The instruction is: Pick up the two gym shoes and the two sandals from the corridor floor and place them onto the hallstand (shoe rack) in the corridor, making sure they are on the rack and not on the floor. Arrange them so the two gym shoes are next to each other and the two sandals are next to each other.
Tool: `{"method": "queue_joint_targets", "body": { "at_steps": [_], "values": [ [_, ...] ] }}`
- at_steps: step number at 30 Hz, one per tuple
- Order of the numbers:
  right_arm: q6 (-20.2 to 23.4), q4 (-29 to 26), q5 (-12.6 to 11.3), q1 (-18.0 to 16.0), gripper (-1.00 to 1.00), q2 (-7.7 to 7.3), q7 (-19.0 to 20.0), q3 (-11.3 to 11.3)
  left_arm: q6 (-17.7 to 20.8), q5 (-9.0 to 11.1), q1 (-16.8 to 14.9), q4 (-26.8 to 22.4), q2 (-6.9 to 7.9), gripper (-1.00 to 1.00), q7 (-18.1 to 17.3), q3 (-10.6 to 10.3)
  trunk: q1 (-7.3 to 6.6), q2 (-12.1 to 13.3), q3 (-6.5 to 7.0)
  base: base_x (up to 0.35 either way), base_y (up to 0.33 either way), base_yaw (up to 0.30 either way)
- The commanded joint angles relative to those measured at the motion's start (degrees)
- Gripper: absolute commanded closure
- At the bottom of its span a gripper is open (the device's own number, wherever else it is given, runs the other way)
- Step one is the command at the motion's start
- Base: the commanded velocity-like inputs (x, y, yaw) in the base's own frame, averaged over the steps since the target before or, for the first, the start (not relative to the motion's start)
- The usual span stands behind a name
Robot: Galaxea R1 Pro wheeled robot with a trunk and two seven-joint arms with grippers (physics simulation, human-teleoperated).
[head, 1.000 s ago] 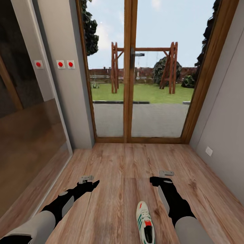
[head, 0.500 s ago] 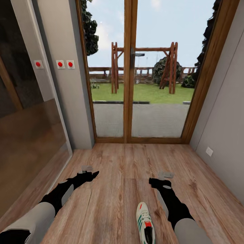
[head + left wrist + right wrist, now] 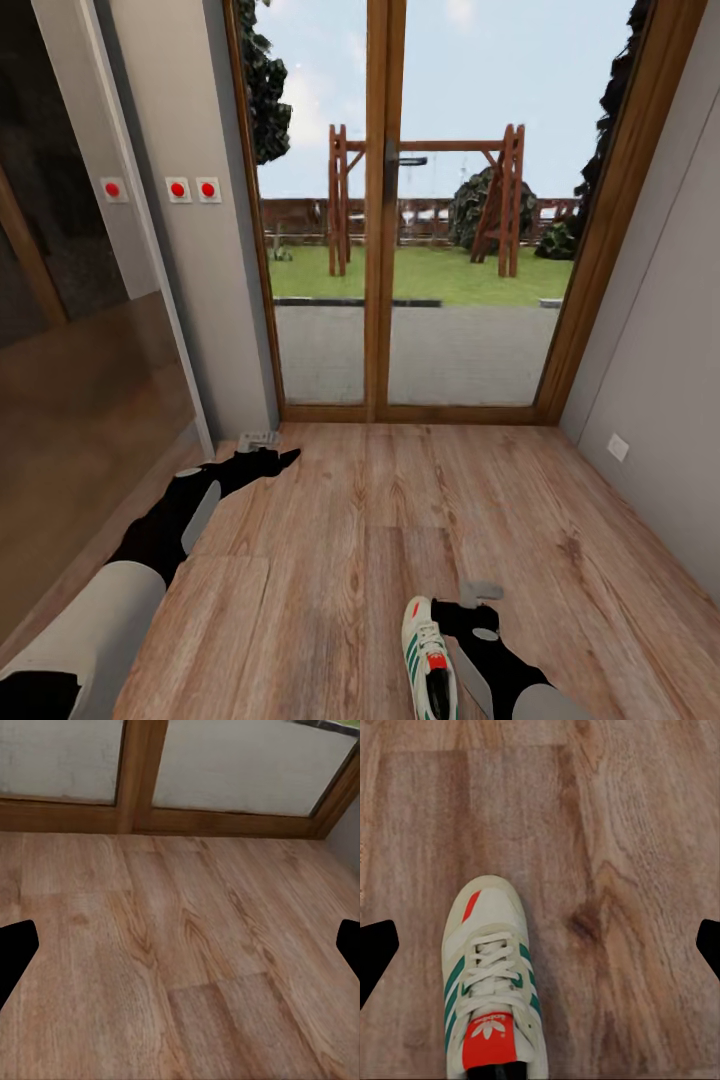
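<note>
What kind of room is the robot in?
It looks like a hallway inside a house. There is a wood-plank floor, a tall glass door with a garden swing frame outside, and a gym shoe left on the floor.

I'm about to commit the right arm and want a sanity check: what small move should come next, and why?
Probably shift the right gripper sideways toward the robot's left, then lower it over the gym shoe. The right wrist view shows the shoe off-centre between the wide-open fingertips, lying on the corridor floor with nothing gripped yet. In the head view the gripper sits just beside the shoe's toe, so centring first should give a squarer grasp.
</note>
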Motion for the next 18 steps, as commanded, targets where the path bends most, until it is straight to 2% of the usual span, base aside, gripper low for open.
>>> {"method": "queue_joint_targets", "body": {
  "at_steps": [1,7,18],
  "values": [
    [-0.75,0.18,0.35,-0.04,-1.00,0.05,-0.04,-0.44,0.47,0.59,-0.02,-0.10,0.06,-1.00,0.07,-0.16,-0.01,-0.02,-0.05,0.000,0.000,0.000],
    [-2.79,0.50,0.35,-0.04,-1.00,0.05,0.03,-0.42,0.49,0.55,0.04,-0.15,0.02,-1.00,0.07,-0.24,-0.01,-0.02,-0.05,0.000,0.000,0.000],
    [-3.07,0.50,0.29,-0.04,-1.00,0.05,-0.04,-0.46,0.49,0.61,0.13,-0.20,0.05,-1.00,-0.01,-0.27,-0.01,-0.02,-0.05,0.000,0.000,0.000]
  ]
}}
